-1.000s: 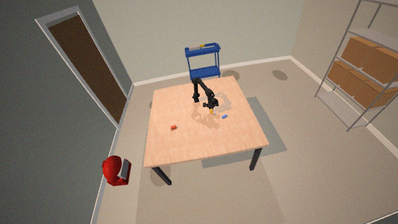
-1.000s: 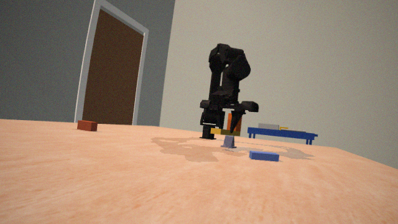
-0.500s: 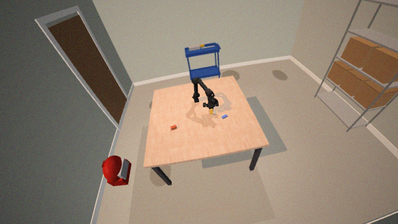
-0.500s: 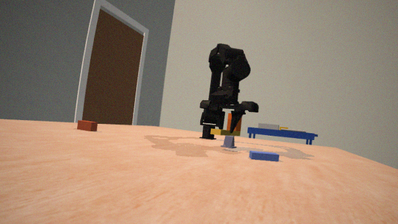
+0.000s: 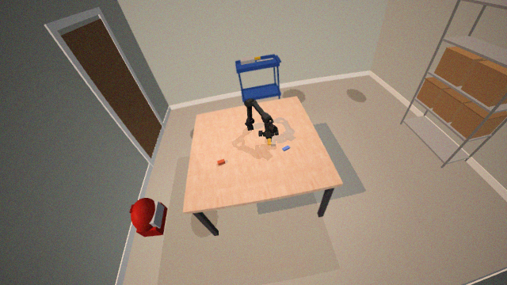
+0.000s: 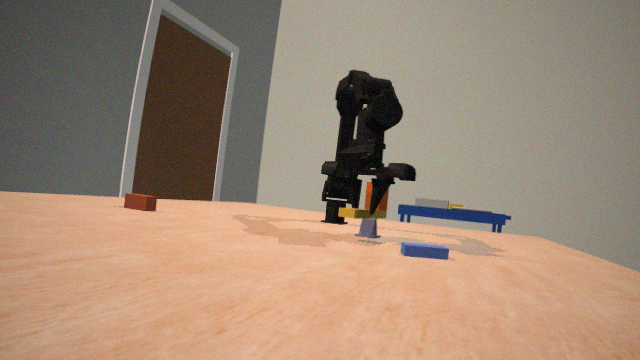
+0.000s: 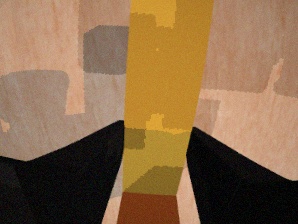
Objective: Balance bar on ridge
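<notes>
The yellow bar (image 5: 269, 142) (image 6: 352, 213) (image 7: 165, 75) is level and held above the table. An orange block (image 6: 370, 196) (image 7: 148, 211) stands on one end of it. My gripper (image 6: 364, 209) (image 7: 156, 131) is shut on the bar, one black finger on each side, close to the block. The blue-grey ridge (image 5: 273, 145) (image 6: 369, 229) stands on the table directly under the block end of the bar in the exterior view. The bar's underside is at the ridge's top there; whether they touch I cannot tell. The bar hides the ridge in the wrist view.
A blue block (image 5: 286, 148) (image 6: 424, 251) lies on the table (image 5: 253, 178) (image 6: 250, 300) close to the ridge. A red block (image 5: 221, 161) (image 6: 140, 202) lies farther off to the left. A blue cart (image 5: 258, 65) stands behind the table.
</notes>
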Robot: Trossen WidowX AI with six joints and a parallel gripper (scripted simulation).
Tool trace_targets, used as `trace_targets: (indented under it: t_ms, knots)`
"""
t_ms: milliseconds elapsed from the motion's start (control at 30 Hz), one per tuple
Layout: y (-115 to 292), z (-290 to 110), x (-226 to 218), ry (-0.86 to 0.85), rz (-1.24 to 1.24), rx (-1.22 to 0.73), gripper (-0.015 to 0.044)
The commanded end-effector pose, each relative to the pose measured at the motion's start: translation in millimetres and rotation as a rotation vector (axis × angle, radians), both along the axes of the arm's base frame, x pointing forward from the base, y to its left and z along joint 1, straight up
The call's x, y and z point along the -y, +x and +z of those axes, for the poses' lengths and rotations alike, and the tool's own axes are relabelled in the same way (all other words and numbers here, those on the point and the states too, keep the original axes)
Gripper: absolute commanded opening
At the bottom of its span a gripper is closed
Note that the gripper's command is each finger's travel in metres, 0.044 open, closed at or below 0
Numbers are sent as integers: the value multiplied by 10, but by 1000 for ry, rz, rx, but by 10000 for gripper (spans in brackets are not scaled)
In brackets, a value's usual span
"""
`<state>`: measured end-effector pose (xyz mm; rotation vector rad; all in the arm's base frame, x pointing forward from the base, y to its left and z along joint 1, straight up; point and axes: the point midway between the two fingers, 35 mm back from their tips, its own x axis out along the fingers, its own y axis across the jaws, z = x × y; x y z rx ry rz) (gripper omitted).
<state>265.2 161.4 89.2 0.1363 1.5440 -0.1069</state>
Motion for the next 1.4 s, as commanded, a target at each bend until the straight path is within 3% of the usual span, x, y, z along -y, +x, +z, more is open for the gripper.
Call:
trace_targets:
  t_ms: [0,1200,1367]
  knots:
    - [-4,-1,8,-4,-1,-4,0]
    - [0,-1,1,0,0,0,0]
    - [0,-1,1,0,0,0,131]
